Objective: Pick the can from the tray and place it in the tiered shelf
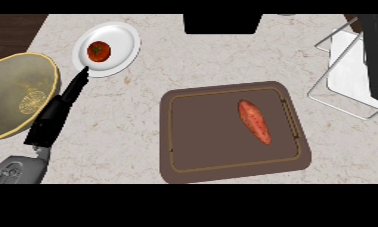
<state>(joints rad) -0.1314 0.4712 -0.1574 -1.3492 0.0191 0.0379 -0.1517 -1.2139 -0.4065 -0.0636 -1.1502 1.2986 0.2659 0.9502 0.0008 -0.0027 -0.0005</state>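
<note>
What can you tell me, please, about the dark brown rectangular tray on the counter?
The dark brown rectangular tray has rounded corners, a raised rim with a thin lighter line inside it, and a slim handle bar along its right side. It looks like matte plastic or wood and lies flat, slightly rotated, on the speckled beige stone counter, right of centre. On it lies only one orange-red elongated sweet potato, angled diagonally in its right half. No can shows on it, and no hand touches it.
</note>
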